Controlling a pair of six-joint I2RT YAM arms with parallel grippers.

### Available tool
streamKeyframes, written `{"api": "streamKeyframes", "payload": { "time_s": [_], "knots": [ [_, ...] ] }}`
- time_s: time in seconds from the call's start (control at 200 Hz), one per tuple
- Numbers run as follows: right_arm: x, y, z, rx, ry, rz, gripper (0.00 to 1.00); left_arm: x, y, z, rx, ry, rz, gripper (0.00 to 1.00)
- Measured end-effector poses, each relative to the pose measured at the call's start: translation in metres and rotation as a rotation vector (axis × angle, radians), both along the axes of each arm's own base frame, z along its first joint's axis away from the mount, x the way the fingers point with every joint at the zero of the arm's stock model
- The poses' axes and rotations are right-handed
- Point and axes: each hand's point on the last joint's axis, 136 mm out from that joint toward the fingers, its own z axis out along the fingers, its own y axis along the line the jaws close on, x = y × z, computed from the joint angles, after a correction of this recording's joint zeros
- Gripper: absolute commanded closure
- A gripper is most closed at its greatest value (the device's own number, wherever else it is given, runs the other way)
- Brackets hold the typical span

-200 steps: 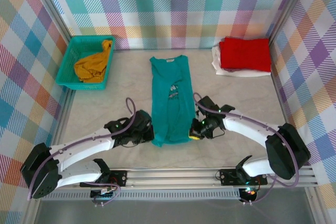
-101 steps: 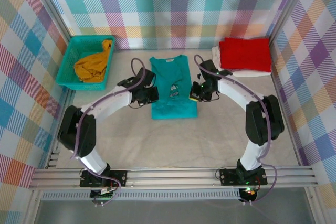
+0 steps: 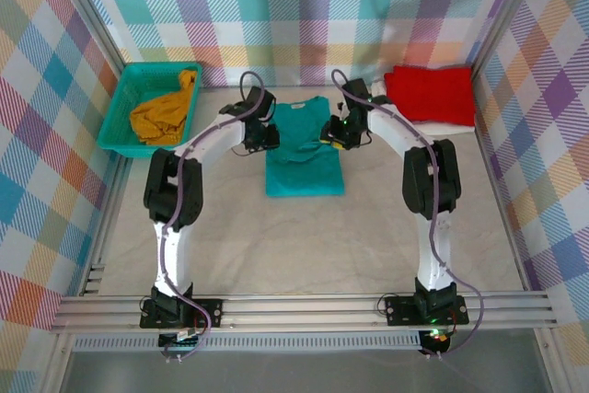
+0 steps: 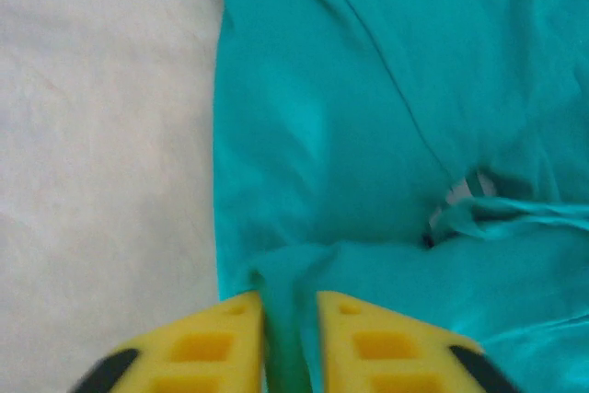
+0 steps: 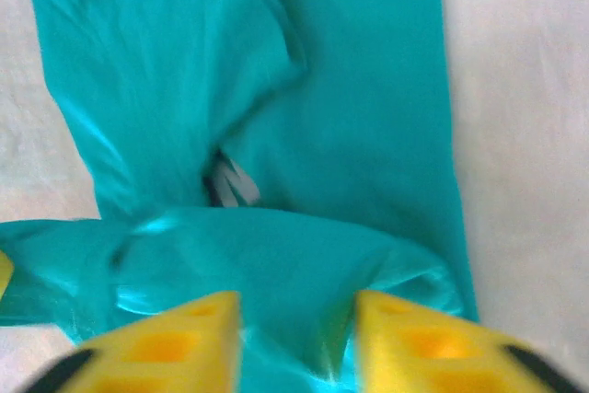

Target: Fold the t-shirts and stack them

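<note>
Plaid walls framed the pale table [image 3: 230,227]. At upper left a mustard shirt [image 3: 164,113] lay in the basket [image 3: 116,109]. At centre, the left gripper [image 3: 266,136] and right gripper [image 3: 332,133], each now opening around hem cloth, had carried the near edge of the teal shirt [image 3: 305,165] up to its chest within the last second. That halved it, so the fold looked nearly finished. Only an unreadable sliver of white print showed. A red shirt [image 3: 430,94] sat folded at upper right.
</note>
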Motion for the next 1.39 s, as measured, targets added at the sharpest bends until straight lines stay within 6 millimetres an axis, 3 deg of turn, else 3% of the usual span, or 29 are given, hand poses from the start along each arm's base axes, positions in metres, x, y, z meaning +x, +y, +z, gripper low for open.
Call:
{"api": "streamKeyframes", "payload": {
  "time_s": [0.075, 0.175, 0.235, 0.31, 0.425, 0.565, 0.76, 0.93, 1.005, 1.155, 1.295, 1.395],
  "knots": [
    [0.015, -0.004, 0.007, 0.011, -0.028, -0.008, 0.55, 0.018, 0.008, 0.002, 0.03, -0.029, 0.025, 0.62],
    [0.013, -0.011, 0.018, 0.022, -0.052, -0.007, 0.57, 0.018, 0.019, 0.012, 0.055, -0.065, 0.05, 0.63],
    [0.001, -0.018, 0.024, 0.035, -0.063, -0.002, 0.59, 0.004, 0.024, 0.021, 0.062, -0.086, 0.056, 0.65],
    [-0.029, -0.022, 0.03, 0.068, -0.061, 0.012, 0.66, -0.027, 0.022, 0.032, 0.053, -0.108, 0.035, 0.69],
    [-0.071, -0.017, 0.029, 0.107, -0.052, 0.054, 0.73, -0.07, -0.004, 0.039, 0.002, -0.135, -0.049, 0.74],
    [-0.096, -0.001, 0.005, 0.13, -0.018, 0.101, 0.75, -0.095, -0.033, 0.01, -0.04, -0.096, -0.124, 0.77],
    [-0.102, 0.023, -0.022, 0.151, 0.014, 0.153, 0.81, -0.099, -0.04, -0.043, -0.079, -0.036, -0.114, 0.81],
    [-0.112, 0.02, -0.057, 0.141, 0.06, 0.14, 0.83, -0.113, -0.035, -0.073, -0.109, -0.024, -0.078, 0.81],
    [-0.124, 0.018, -0.075, 0.144, 0.099, 0.134, 0.84, -0.114, -0.035, -0.069, -0.141, -0.057, -0.064, 0.81],
    [-0.136, 0.021, -0.075, 0.168, 0.075, 0.14, 0.85, -0.134, -0.031, -0.071, -0.16, -0.074, -0.048, 0.82],
    [-0.181, 0.022, -0.075, 0.17, 0.118, 0.15, 0.84, -0.175, -0.025, -0.071, -0.166, -0.047, -0.039, 0.81],
    [-0.21, 0.017, -0.07, 0.15, 0.171, 0.139, 0.76, -0.199, -0.013, -0.066, -0.148, -0.011, -0.018, 0.71]
  ]
}}
